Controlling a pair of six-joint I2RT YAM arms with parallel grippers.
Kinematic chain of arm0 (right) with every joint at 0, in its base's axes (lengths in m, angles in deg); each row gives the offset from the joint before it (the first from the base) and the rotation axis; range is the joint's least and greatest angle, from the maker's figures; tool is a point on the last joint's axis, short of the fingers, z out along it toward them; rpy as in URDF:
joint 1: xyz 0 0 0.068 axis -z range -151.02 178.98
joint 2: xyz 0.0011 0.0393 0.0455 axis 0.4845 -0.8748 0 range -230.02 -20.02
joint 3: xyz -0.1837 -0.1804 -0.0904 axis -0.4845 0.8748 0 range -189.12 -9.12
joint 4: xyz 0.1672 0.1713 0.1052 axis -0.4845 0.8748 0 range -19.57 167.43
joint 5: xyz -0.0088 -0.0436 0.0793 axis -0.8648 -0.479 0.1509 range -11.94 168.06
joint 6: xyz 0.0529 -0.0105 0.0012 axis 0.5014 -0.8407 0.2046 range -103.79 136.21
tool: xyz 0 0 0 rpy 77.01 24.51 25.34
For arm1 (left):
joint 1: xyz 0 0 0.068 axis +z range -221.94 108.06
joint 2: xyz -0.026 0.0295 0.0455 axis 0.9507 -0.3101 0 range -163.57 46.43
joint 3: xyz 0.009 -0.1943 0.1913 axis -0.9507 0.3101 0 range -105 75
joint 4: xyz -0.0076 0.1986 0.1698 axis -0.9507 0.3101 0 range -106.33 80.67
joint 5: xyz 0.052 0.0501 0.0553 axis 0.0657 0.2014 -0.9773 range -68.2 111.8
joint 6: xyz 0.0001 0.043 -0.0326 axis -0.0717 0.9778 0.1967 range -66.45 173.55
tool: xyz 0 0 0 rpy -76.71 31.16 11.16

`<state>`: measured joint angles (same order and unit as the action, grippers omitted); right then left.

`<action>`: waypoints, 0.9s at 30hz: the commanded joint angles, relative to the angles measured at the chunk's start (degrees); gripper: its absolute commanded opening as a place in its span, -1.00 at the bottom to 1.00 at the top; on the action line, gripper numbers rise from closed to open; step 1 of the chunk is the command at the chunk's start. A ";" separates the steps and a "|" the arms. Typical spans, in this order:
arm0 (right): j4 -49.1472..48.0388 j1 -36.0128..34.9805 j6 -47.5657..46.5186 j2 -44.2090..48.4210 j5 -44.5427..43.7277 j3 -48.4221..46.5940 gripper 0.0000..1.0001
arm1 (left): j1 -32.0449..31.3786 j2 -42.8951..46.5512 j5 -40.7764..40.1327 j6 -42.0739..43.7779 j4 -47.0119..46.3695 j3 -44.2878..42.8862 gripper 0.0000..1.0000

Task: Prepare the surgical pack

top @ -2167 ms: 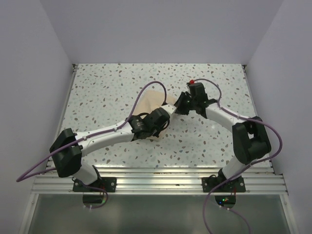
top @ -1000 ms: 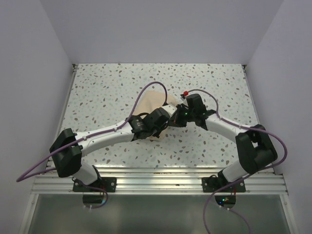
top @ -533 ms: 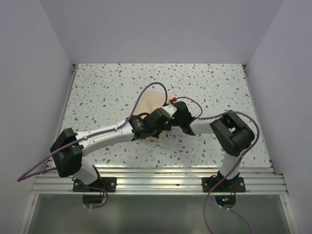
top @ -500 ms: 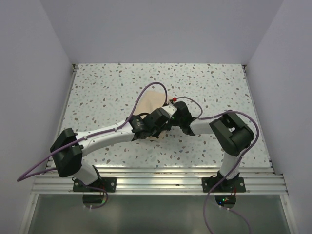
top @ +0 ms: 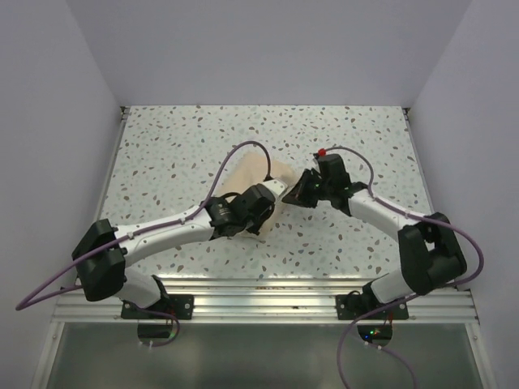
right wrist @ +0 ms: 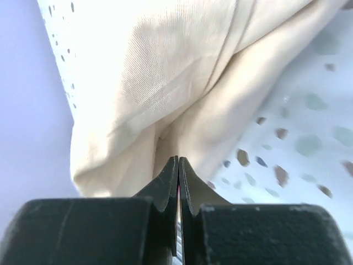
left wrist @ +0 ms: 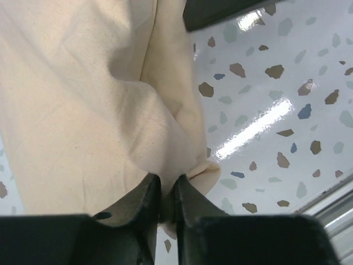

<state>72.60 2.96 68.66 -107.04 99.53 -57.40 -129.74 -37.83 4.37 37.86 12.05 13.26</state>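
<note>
Swung back outward, your right gripper [right wrist: 178, 165] sits fully closed against the cloth [right wrist: 165, 72]; your left gripper [left wrist: 168, 193], barely parted, pinches a fold of it.

The tan cloth [left wrist: 83, 110] is matt woven fabric, finely ribbed and softly creased. The surface [left wrist: 265, 83] is smooth, glossy and speckled like terrazzo, with a bright glare streak at middle right. The left claw [left wrist: 167, 193] and right claw [right wrist: 178, 165] look like matt black plastic.
</note>
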 commanded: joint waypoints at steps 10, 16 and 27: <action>20.50 7.30 -17.81 0.46 0.67 -14.48 -1.00 | -0.30 11.05 11.63 -0.93 -6.85 4.43 0.14; 19.80 7.30 -18.78 -4.63 6.03 -20.54 -1.00 | 7.07 15.28 15.56 -4.35 -9.13 6.71 -0.14; 15.93 6.07 -15.45 -20.02 21.41 -36.44 -1.00 | 16.05 2.27 28.40 -5.59 -18.09 1.62 -0.50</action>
<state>89.89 9.74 52.20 -123.94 113.87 -89.39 -114.52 -34.29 26.88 33.08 -0.60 17.83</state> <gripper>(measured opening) 0.007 0.247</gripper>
